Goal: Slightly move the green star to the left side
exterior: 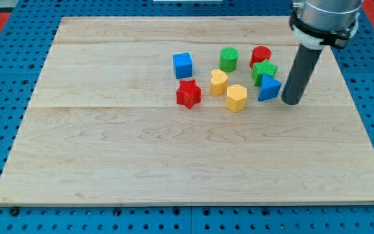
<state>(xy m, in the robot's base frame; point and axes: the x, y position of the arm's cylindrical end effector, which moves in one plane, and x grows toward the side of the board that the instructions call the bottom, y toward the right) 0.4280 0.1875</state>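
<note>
The green star (263, 69) sits on the wooden board (141, 156) in the upper right part of the cluster. A red cylinder (261, 56) touches it from above and a blue triangle (269, 87) lies just below it. My tip (291, 101) stands on the board just right of the blue triangle, below and right of the green star, apart from the star.
A green cylinder (228, 59) lies left of the star. A yellow heart (219, 82) and a yellow hexagonal block (236, 97) lie lower left. A red star (188, 93) and a blue cube (182, 65) lie further left. A blue pegboard (5, 78) surrounds the board.
</note>
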